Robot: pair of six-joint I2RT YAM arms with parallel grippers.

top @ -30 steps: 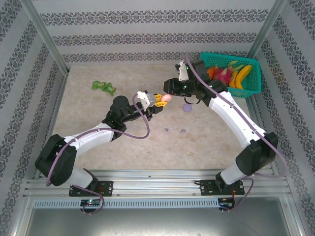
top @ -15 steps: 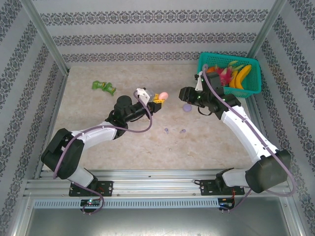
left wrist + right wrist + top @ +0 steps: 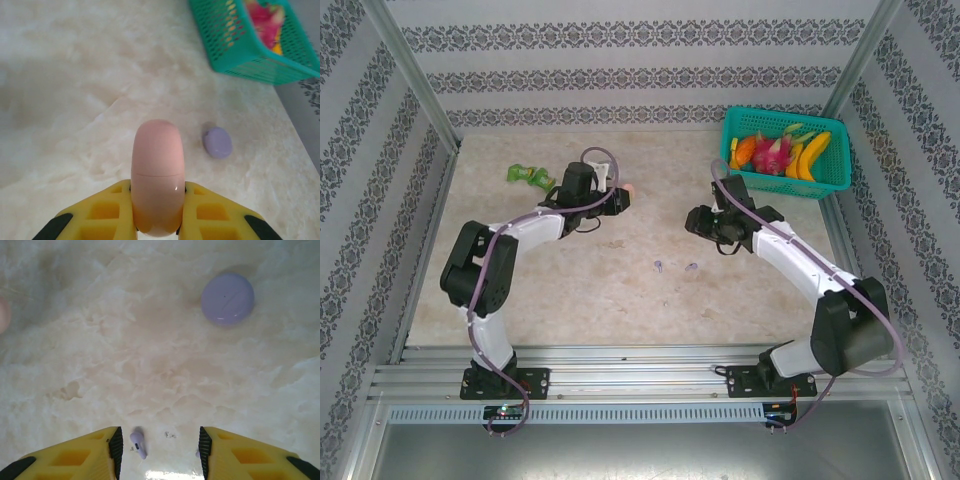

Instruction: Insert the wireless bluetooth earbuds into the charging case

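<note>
Clenching the pink charging case (image 3: 156,155), the left gripper (image 3: 156,192) is hovering over bare table (image 3: 75,100), basket (image 3: 240,55) well apart; the right gripper (image 3: 160,450) is hanging released above a lilac earbud (image 3: 138,442), a second earbud (image 3: 197,453) half hidden behind its finger (image 3: 240,460)

Bright, even light; fairly sharp wrist views.

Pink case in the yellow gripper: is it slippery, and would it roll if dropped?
Probably slippery: the pink case looks smooth and glossy, and the left gripper pinches only its near end. Its rounded pebble shape suggests it might rock or roll a little if dropped. It seems rigid, showing no dent where it is pinched.
</note>
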